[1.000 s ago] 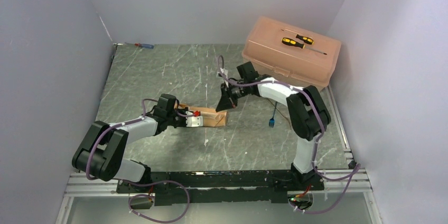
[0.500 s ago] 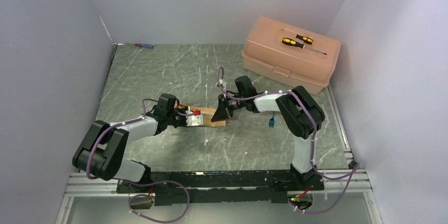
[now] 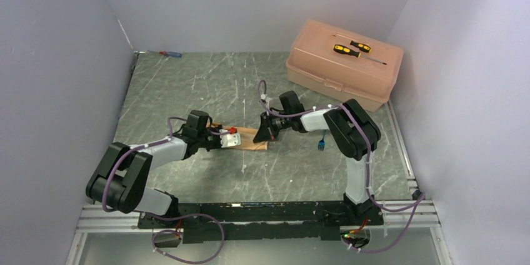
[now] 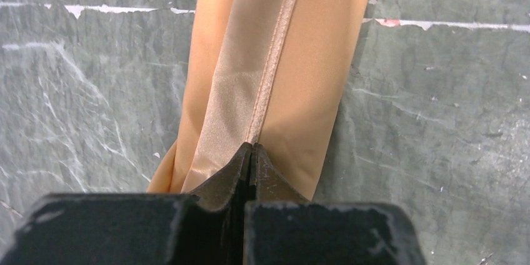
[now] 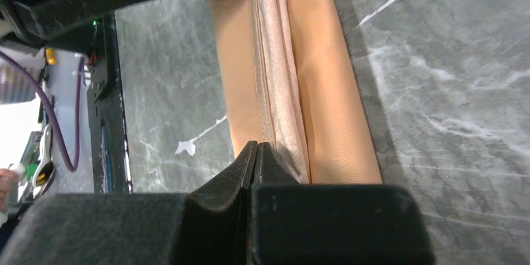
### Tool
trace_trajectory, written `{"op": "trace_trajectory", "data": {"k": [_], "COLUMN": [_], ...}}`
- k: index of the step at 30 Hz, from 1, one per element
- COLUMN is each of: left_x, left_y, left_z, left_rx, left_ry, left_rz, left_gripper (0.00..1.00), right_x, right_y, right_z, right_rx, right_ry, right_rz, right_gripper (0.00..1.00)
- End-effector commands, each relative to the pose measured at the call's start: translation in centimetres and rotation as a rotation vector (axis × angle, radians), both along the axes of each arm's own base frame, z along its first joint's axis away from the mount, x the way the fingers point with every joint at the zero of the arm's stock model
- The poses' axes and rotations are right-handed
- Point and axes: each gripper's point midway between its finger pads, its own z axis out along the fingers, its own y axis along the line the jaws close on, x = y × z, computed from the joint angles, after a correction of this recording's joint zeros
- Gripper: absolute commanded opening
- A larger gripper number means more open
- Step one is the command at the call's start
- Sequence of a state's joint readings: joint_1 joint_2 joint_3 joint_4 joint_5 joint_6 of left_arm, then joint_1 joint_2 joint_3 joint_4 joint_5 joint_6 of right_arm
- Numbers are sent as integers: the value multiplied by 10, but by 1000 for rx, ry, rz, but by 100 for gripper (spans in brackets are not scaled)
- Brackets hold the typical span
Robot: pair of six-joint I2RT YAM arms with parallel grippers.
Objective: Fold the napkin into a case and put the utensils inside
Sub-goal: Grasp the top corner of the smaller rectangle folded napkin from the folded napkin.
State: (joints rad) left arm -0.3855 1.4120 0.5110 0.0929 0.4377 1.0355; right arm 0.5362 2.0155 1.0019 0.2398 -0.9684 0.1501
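The napkin lies near the middle of the bench, folded into a narrow flat strip that runs left to right, with a stitched hem along the middle of its upper face. The left tool sits on its left end and the right tool on its right end, so the two arms cover most of the cloth from above. In the left wrist view the left tool has its jaws pressed together, tips down on the hem. In the right wrist view the right tool is likewise closed tight at the edge of the strip. I cannot tell whether either one has cloth nipped between its tips.

To the right of the napkin, just beside the right arm, one of the utensils lies on the bench, its blue end toward the near edge. A pink plastic box stands at the far right corner, with two yellow-and-black screwdrivers on its lid. A red-and-blue screwdriver lies at the far left corner.
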Motion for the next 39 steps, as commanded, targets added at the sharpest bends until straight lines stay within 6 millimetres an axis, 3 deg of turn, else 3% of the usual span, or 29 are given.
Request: {"op": "trace_trajectory", "data": {"k": [1,5,8,11,15,24,28,30,33,39], "left_x": [8,11,13,17,21,15,24,28,36,43], "left_y": [3,6,5,4,2,-3,-5,-4,6,42], "left_z": [3,4,7,11,18,22,42,53,70,94], "left_rx": [-36,-50,-61,-74,-103,-120,-143,-144,-144,-160], "left_ry": [47,52,48,45,29,47,40,56,96,187], "left_rz": [116,170,180,199,214,191,225,259,372,559], "left_gripper": [3,3,3,3,3,3,3,7,21,39], "right_x": [23,12,1,-7,-2,16,22,24,27,26], "right_y": [23,69,103,118,120,113,105,101,99,100], "right_z": [67,83,75,59,39,16,-1,-10,-14,-10], "right_rx": [83,146,155,135,90,71,9,-35,-73,-100], "right_ry": [-192,-201,-158,-109,-55,27,51,61,49,33], "right_rz": [-82,-78,-30,-11,-49,-139,-171,-181,-186,-172], "right_gripper": [0,0,0,0,0,0,0,0,0,0]}}
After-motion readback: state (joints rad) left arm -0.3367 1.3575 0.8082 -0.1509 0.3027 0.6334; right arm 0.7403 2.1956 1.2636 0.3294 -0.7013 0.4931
